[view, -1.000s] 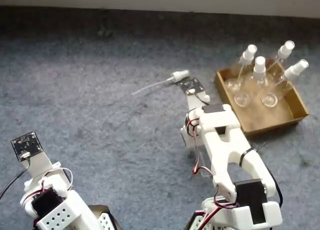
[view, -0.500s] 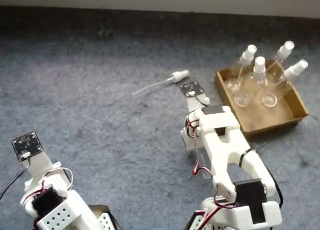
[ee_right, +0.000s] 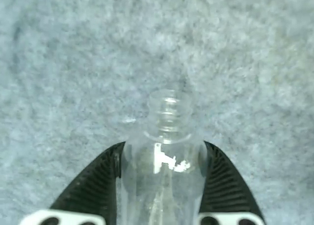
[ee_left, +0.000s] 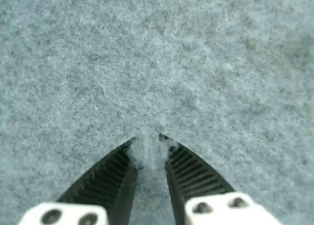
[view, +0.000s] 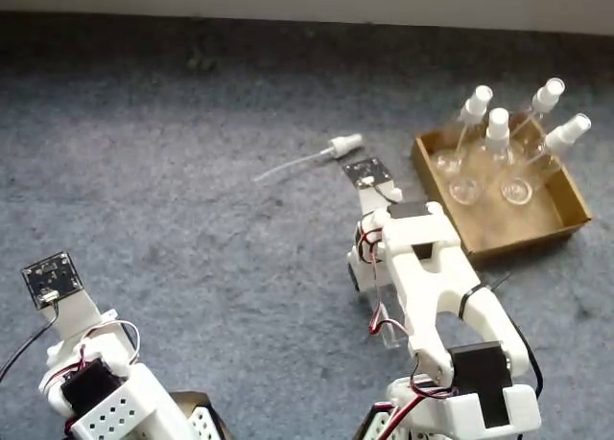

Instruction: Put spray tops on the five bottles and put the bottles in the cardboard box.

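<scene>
Clear plastic bottle, neck bare, clamped between the jaws of the right claw; neck points out past the fingertips, grey carpet underneath.

Change over the last second: right arm has drawn its wrist back a touch; claw now sits slightly farther from the loose spray top; top itself hasn't budged, lying on its side just ahead of the claw with its dip tube trailing away from it.

Cardboard box is off to the right claw's right; four capped bottles already inside.

Left claw: jaws all but closed, a sliver of gap, nothing in them; well apart from both top and bottle.

Read: this is the fifth and last bottle; in hand but uncapped; the pull-back was part of getting hold of it, not a step towards capping. My guess is the left claw has to fetch the top and thread the tube into the neck; thin bendy tube and small opening are the risk.
</scene>
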`<act>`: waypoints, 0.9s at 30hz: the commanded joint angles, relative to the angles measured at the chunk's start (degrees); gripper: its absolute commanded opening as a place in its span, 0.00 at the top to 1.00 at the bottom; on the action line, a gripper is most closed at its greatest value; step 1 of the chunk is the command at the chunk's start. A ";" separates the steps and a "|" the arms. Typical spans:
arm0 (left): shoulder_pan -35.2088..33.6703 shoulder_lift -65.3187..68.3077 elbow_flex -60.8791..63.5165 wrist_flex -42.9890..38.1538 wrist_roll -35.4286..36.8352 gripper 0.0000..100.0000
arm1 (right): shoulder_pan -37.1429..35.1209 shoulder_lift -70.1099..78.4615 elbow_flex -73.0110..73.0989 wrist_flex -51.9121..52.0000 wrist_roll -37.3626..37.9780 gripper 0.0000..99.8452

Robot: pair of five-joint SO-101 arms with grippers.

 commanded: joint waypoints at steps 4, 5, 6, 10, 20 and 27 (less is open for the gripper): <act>0.84 -0.57 1.10 -0.53 -0.35 0.99 | 0.75 -5.32 -9.71 8.04 0.00 0.93; 0.84 -0.57 1.10 -0.35 -0.53 0.99 | 0.75 -6.64 -10.95 9.36 -0.09 0.93; 0.84 -0.57 1.10 -0.35 -0.53 0.99 | 0.75 -8.13 -11.91 10.51 -0.09 0.93; 1.19 -0.57 1.10 -0.62 -0.62 0.99 | 0.75 -15.08 -14.64 13.67 -0.09 0.93; 17.80 -0.57 1.36 -0.62 -0.62 0.99 | 0.84 -39.52 -14.55 15.69 -0.09 0.93; 24.13 -0.57 1.36 -0.79 -0.62 0.99 | 0.84 -55.60 -14.29 18.42 -0.09 0.93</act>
